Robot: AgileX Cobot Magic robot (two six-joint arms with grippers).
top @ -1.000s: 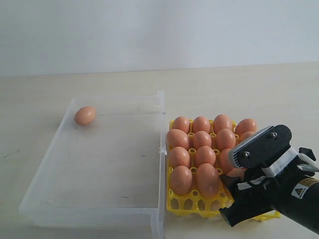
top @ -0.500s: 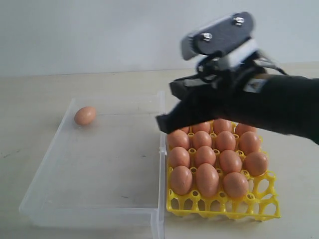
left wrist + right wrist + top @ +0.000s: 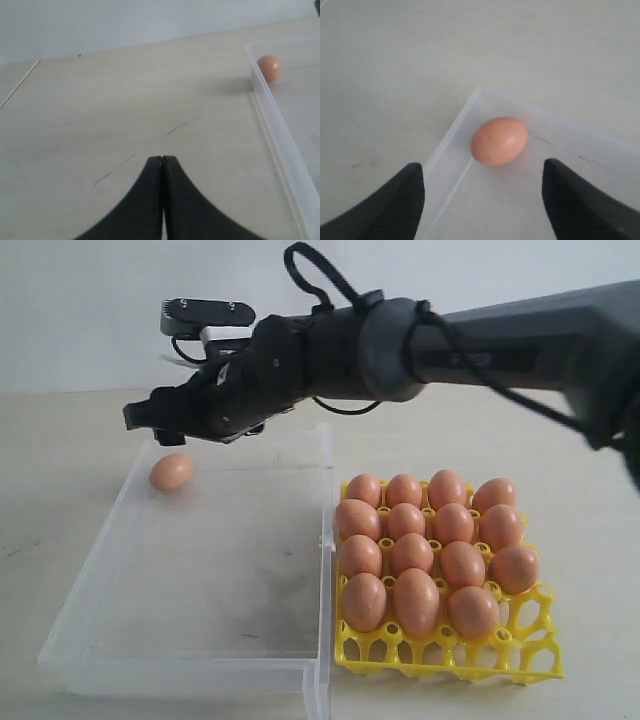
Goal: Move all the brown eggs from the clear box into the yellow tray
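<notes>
One brown egg [image 3: 171,472] lies in the far left corner of the clear box [image 3: 92,570]. My right gripper [image 3: 140,420] hangs open just above and behind it, reaching across from the right. In the right wrist view the egg [image 3: 499,141] sits ahead of the open right gripper [image 3: 482,172], untouched, by the box corner [image 3: 454,131]. Several brown eggs [image 3: 410,553] fill the yellow tray [image 3: 440,655]. My left gripper [image 3: 162,158] is shut and empty over bare table, left of the box wall [image 3: 280,145], with the egg [image 3: 270,67] beyond.
The yellow tray stands right against the clear box's right wall [image 3: 326,530]. The tray's front row of cups [image 3: 400,650] holds nothing. The pale tabletop [image 3: 60,440] runs around both, with a white wall behind.
My right arm rose from the tray's front right, swung left across the tray and now hovers over the box's far left corner. The lone egg has not moved.
</notes>
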